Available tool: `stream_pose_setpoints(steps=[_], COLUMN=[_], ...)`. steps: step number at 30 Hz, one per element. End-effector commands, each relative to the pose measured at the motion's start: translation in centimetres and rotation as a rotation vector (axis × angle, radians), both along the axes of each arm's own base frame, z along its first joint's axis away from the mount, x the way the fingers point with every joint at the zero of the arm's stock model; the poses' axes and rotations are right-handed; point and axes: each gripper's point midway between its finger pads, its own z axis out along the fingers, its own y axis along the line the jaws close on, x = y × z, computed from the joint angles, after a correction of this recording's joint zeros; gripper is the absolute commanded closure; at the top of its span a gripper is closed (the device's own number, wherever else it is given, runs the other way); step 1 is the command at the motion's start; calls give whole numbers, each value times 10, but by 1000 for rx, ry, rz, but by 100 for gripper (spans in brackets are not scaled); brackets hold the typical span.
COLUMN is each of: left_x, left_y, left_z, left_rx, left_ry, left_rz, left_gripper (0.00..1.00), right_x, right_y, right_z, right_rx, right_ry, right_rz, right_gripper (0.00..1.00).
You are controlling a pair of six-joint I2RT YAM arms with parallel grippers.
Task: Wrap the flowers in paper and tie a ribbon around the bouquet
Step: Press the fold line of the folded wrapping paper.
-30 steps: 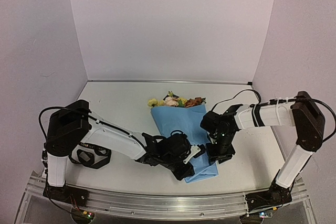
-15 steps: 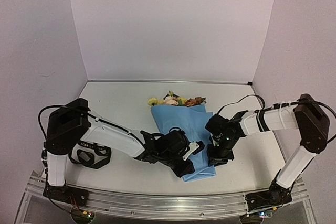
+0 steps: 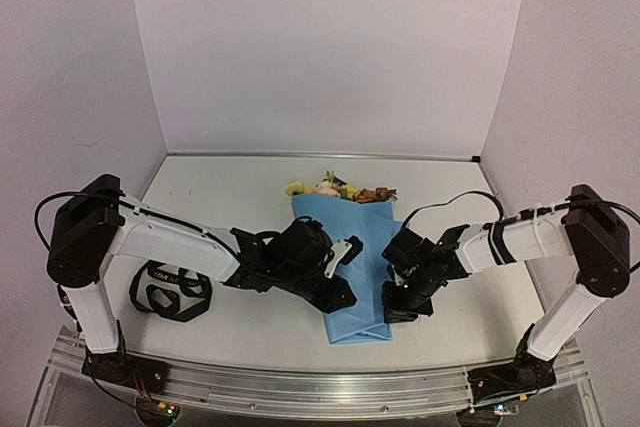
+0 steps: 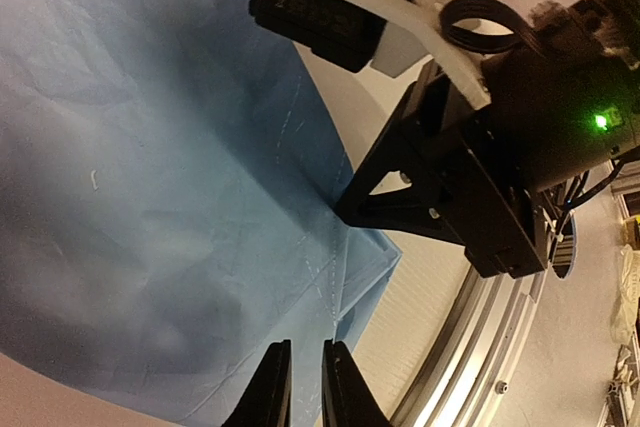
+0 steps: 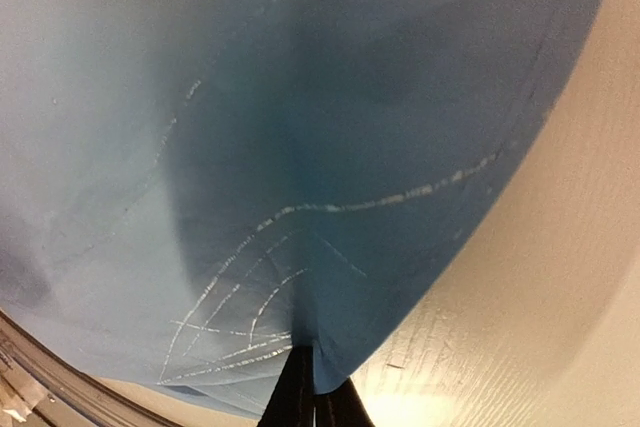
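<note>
The bouquet lies in the middle of the table, a cone of light-blue paper point(image 3: 362, 247) with its narrow end toward me. The flowers point(image 3: 340, 189), yellow, pink and orange-brown, show above its far, wide end. My left gripper point(image 3: 343, 297) is over the cone's left near side. Its jaws point(image 4: 300, 349) stand a narrow gap apart, holding nothing, raised above the paper. My right gripper point(image 3: 393, 302) is at the cone's right edge, shut on the paper point(image 5: 300, 147), with creases fanning from its tips point(image 5: 312, 359). The black ribbon point(image 3: 165, 292) lies looped at the left.
A silver rail point(image 3: 300, 382) runs along the table's near edge, close behind the cone's narrow end. The right arm's black wrist and white camera mount point(image 4: 470, 147) stand right beside my left gripper. White walls close off the back and both sides.
The right gripper has shut on the paper's right edge. The left gripper moved left and farther away, and the cone's narrow end swung left with it.
</note>
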Motion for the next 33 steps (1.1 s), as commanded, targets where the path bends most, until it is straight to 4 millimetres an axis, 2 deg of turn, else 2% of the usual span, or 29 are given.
stream_pose_setpoints(steps=[1,5,9,12,14,17,22,24,27,33], left_x=[-11,-18,-19,-21,-23,-23,-10,2,23,41], left_y=[14,25,27,28,26,25,16,17,25,35], left_z=[-4,-25,-39,-59,-65,-55,-2,6,-5,-45], left_rx=[9,34,-7,25,32,13,-81,-107,-110,-63], left_ry=[88,156,240,294,317,314,257,258,300,395], left_rz=[19,27,32,33,27,24,30,62,131,193], left_gripper=[87,87,87,87,88,88,85,84,85,86], right_x=[-17,-20,-20,-20,-20,-19,-19,-19,-18,-18], right_y=[-21,-28,-31,-30,-29,-28,-27,-27,-25,-23], right_z=[-17,-20,-22,-22,-22,-22,-22,-22,-21,-22], right_rx=[-102,-125,-135,-136,-136,-135,-134,-133,-128,-125], right_ry=[1,-8,-8,-6,-7,-8,-4,-5,-4,1], right_rz=[-17,-27,-34,-33,-31,-31,-30,-30,-29,-29], right_gripper=[100,100,100,100,100,100,100,100,100,100])
